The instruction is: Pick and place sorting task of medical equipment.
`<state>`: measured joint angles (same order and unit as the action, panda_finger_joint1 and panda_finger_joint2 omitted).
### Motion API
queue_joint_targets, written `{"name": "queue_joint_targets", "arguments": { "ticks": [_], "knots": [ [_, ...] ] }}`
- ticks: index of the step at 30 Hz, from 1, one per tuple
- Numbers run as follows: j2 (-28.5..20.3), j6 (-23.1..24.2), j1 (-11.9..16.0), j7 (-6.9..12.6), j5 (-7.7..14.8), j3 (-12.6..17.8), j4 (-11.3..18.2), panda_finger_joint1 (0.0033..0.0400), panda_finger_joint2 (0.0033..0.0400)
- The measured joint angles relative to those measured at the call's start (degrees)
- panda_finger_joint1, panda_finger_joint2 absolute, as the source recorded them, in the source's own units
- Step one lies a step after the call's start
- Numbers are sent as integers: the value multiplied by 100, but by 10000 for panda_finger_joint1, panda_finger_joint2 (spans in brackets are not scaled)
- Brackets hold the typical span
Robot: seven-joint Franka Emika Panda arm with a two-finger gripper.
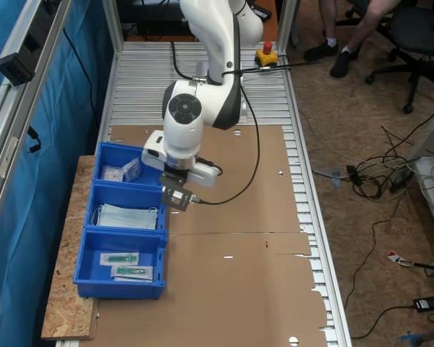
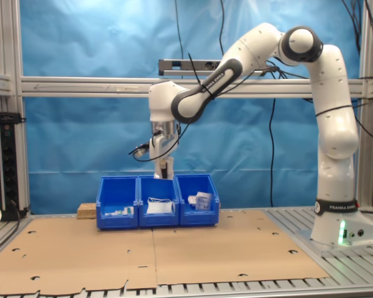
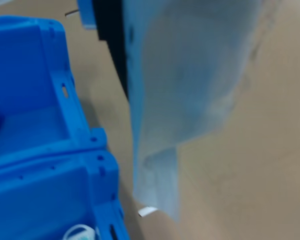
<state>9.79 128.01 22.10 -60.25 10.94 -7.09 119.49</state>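
1 arm [image 2: 267,49] arches over, pincer [image 2: 165,167] hanging above 3 bins [image 2: 156,214].

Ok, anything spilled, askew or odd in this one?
Nothing stands out. The three blue bins sit in a tidy row with their contents inside. The gripper has its jaws closed on a limp pale packet, beside the bins and over the cardboard.

Robotics lab: aluminium-framed workcell [image 2: 193,87]

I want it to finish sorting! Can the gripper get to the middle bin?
Probably yes. The gripper hangs above the cardboard, close to the middle bin, holding a pale sheet. The bin is open on top and nothing stands between them.
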Motion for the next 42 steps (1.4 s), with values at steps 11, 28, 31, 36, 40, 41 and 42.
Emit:
{"name": "queue_joint_targets", "arguments": {
  "ticks": [11, 28, 31, 36, 40, 41, 42],
  "knots": [
    [-407, -8, 462, 0, 0, 304, 680, 59, 59],
    [-450, 12, 700, 0, 0, 603, 1054, 59, 59],
    [-453, 13, 705, 0, 0, 622, 1055, 59, 59],
    [-457, 21, 705, 0, -1, 631, 1056, 59, 59],
    [-462, 31, 705, 0, -14, 637, 1056, 59, 59],
    [-463, 34, 705, 0, -16, 639, 1056, 59, 59],
    [-463, 37, 705, 0, -18, 640, 1056, 59, 59]
  ]
}}
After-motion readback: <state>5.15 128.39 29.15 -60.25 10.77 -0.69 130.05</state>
